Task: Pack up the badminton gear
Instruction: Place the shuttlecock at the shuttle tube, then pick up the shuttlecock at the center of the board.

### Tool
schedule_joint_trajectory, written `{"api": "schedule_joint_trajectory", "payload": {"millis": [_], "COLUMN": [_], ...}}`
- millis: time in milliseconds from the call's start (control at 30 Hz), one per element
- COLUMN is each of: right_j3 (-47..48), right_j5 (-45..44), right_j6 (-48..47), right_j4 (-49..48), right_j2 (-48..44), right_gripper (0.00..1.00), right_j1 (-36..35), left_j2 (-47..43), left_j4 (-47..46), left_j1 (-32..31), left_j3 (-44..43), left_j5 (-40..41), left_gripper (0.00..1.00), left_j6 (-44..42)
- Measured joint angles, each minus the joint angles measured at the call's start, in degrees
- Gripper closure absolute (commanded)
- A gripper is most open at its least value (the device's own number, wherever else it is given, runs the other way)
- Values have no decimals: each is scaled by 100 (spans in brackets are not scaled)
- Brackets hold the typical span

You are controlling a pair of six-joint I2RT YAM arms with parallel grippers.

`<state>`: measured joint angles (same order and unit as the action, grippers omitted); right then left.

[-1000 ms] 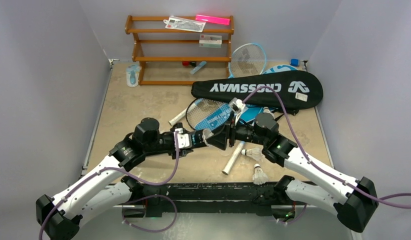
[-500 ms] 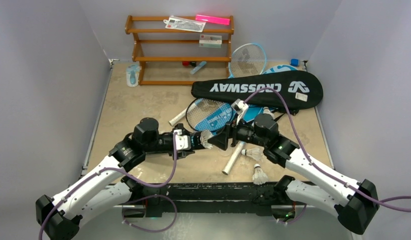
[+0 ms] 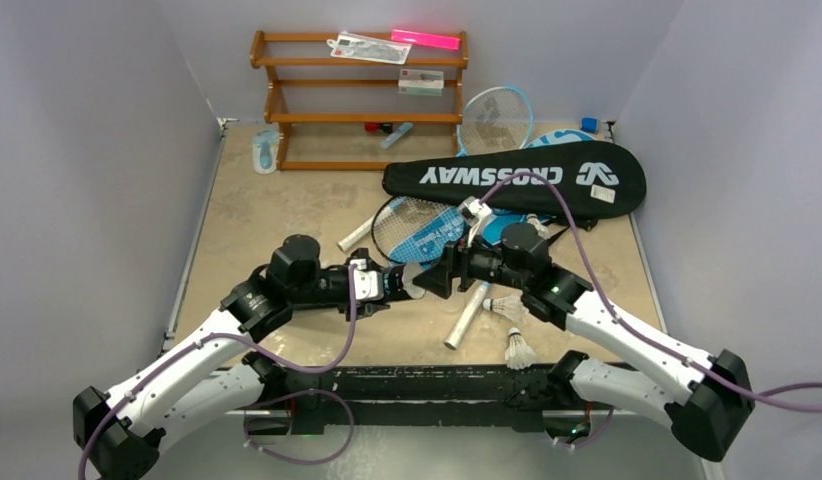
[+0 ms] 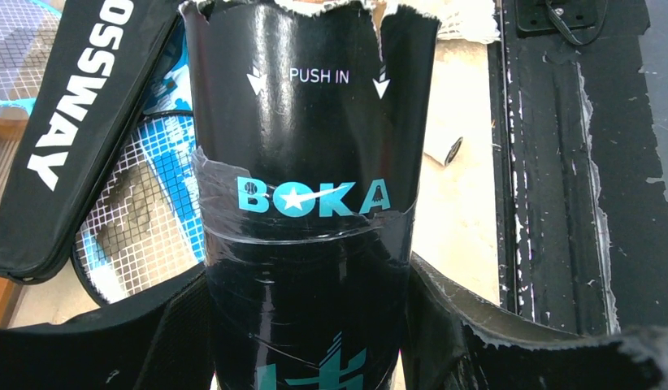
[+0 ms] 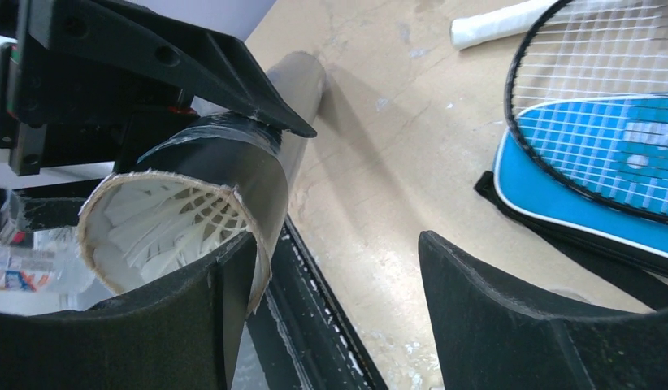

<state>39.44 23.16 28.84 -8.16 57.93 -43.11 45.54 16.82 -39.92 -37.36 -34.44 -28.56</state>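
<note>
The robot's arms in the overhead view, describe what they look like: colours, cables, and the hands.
The left arm and right arm both have white shell links with black joints and black bases. A purple cable loops along each one. The left hand and right hand are black, each with two broad, wedge-shaped fingers.

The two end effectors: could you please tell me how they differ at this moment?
The left end effector is closed on the black tube; the right end effector stands open and holds nothing. The left points right, and the right points left, at the tube's mouth. Both are black and nearly meet tip to tip.
</note>
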Motion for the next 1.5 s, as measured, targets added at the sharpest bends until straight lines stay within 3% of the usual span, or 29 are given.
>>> {"api": "schedule_joint_trajectory", "payload": {"millis": [367, 600, 700, 867, 1267, 1500], "right_j3": [9, 195, 28, -402, -1207, -1528], "right_j5": [-2057, -3414, -3477, -3425, -2959, -2653], "right_j6": [-92, 426, 719, 1141, 1620, 1725], "right_j4": [1331, 2741, 3187, 3637, 3722, 3355], "right_j2": [-1438, -1062, -1036, -1510, -1637, -1591], "right_gripper": [23, 24, 24, 22, 27, 36], "right_j1": [35, 874, 1467, 1853, 1993, 2004], "left_j2": [120, 116, 101, 68, 74, 79], "left_j4": [-2, 0, 0, 0, 7, 9], "left_j1": [0, 0, 0, 0, 0, 0], "left_j3": [0, 0, 0, 0, 0, 0], "left_j5": [330, 605, 645, 678, 678, 678], "left_gripper": [48, 48, 48, 48, 48, 49], "left_j6": [-4, 4, 9, 11, 11, 11]}}
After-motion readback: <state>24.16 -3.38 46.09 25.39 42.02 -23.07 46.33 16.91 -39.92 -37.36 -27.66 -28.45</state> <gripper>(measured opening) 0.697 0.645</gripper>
